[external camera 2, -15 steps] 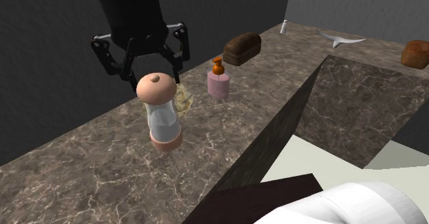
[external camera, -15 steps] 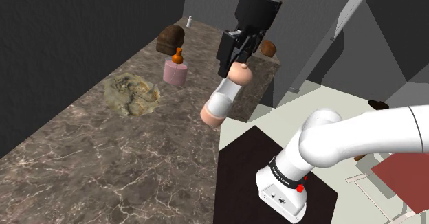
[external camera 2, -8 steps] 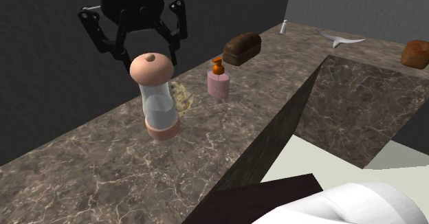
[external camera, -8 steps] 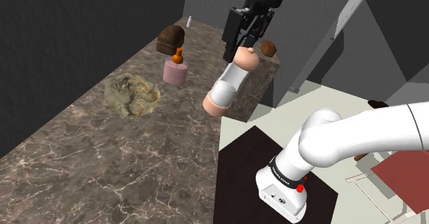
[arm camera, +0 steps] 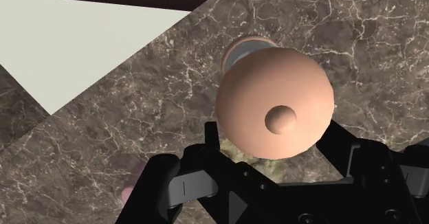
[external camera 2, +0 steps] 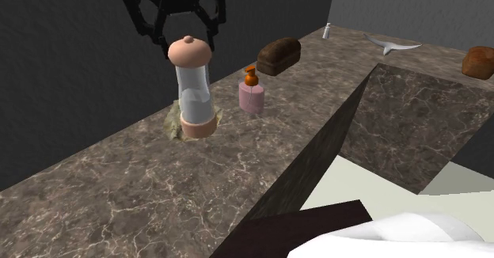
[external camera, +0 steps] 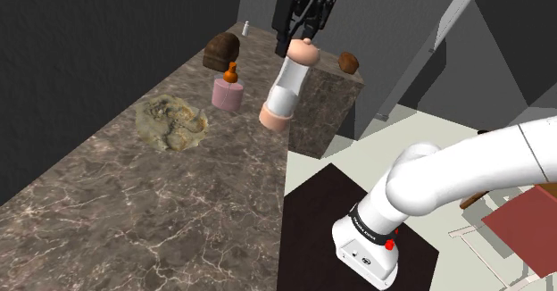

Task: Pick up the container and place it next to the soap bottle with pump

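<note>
Container (external camera 2: pixel 192 90) clasped at peach cap by end effector (external camera 2: pixel 188 43), held over table (external camera 2: pixel 119 193); soap bottle (external camera 2: pixel 252 96) seen near, at its 3 o'clock in second exterior view.

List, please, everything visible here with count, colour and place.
tall dome-capped container: one, peach with clear middle, held in the gripper.
pump-topped soap bottle: one, pink with orange pump, standing on the counter.
bread-like loaf: one, dark brown, behind the soap bottle.
small slim bottle: one, white, counter's far corner.
crumpled lump: one, olive-beige, on the counter.
rounded bun: one, reddish-brown, second exterior view's right edge.
marbled stone counter: one, brown, L-shaped.
robot arm: one, white, shoulder view's lower right.
two-finger gripper: one, black, shut on the container.
</note>
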You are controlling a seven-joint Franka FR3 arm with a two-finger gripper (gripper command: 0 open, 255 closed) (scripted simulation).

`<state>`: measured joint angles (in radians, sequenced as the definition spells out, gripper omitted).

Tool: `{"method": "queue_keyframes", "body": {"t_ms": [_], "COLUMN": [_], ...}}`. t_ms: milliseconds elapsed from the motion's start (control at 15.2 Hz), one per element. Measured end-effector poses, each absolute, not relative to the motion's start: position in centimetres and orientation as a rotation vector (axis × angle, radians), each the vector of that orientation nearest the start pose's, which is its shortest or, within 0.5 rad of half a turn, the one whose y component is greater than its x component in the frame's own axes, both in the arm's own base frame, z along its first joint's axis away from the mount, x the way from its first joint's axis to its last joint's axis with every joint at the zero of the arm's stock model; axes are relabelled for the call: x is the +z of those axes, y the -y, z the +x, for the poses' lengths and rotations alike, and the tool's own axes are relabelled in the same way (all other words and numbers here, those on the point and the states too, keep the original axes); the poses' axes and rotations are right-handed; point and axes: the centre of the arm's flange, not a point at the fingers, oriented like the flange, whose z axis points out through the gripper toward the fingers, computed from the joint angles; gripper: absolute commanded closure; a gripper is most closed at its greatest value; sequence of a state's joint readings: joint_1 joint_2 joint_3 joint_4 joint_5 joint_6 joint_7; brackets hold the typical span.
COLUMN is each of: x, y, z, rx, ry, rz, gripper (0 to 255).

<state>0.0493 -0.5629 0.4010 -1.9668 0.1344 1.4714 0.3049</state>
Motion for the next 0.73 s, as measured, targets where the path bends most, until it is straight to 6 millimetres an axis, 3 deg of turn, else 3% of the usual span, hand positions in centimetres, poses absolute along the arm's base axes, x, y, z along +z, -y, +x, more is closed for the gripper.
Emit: {"method": "queue_keyframes", "body": {"t_ms": [726], "x": [66.7], "y": [-17.4], "z": [44.4], "rx": [-0.085], "ry": [0.173], "rz": [-3.198], "gripper": [255]}}
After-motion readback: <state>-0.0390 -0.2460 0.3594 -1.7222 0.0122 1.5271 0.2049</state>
